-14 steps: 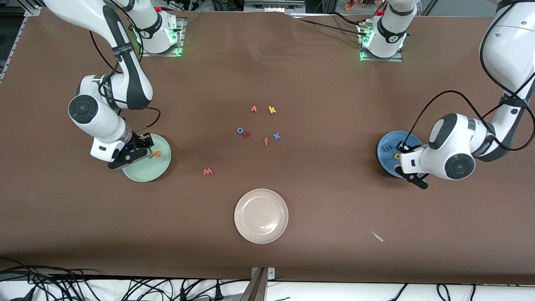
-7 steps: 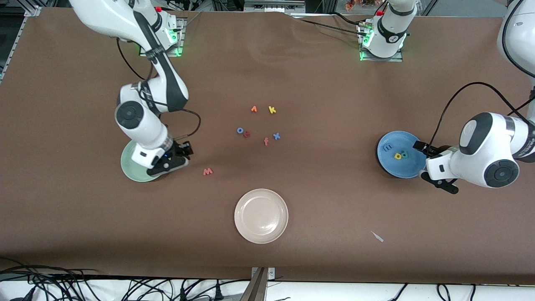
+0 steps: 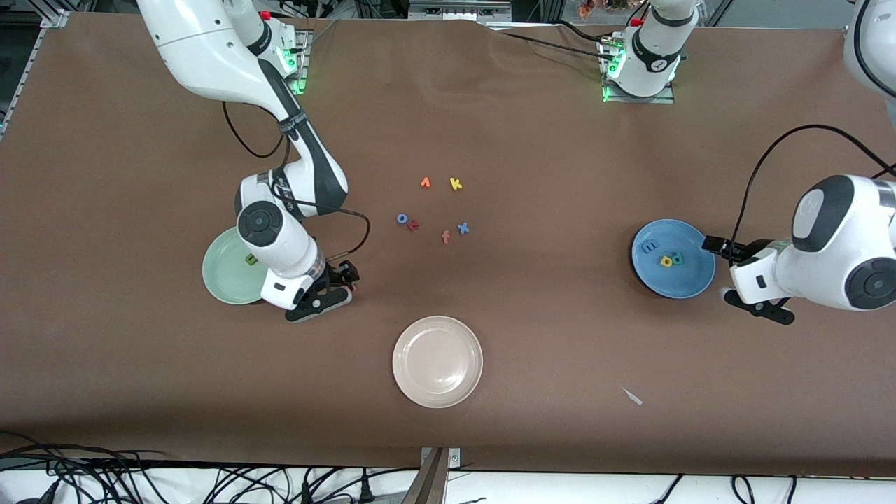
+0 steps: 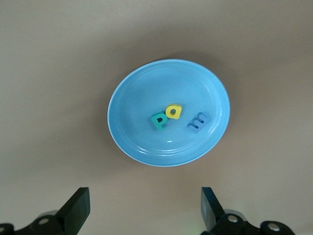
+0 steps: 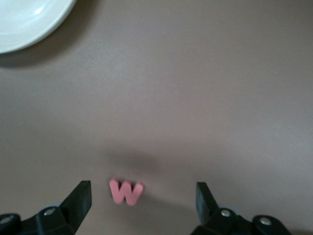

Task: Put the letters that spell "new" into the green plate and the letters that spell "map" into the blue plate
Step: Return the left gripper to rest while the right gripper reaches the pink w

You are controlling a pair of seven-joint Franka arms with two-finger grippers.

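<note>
The salmon "w" [image 5: 126,192] lies on the table between the fingers of my open right gripper [image 5: 143,196], closer to one finger; in the front view the hand [image 3: 318,306] hides it. Beside the hand is the green plate [image 3: 222,269], with the green "n" [image 3: 249,260] in it; my right arm covers part of the plate. The blue plate [image 3: 689,280] [image 4: 137,98] holds the blue "m" [image 4: 198,122], yellow "a" [image 4: 173,112] and teal "p" [image 4: 159,121]. My left gripper [image 3: 759,309] [image 4: 145,203] hangs open and empty beside that plate, toward the left arm's end of the table.
A beige plate [image 3: 437,361] [image 5: 24,19] sits nearest the front camera. Loose letters lie mid-table: orange "v" [image 3: 425,183], yellow "k" [image 3: 456,184], blue "o" [image 3: 402,218], a red letter [image 3: 414,225], salmon "f" [image 3: 446,237], blue "x" [image 3: 463,227]. A white scrap [image 3: 632,396] lies on the cloth.
My right gripper has left the green plate, opened and come over the "w". My left gripper has opened and drawn back off the blue plate, where the "a" and "p" now show.
</note>
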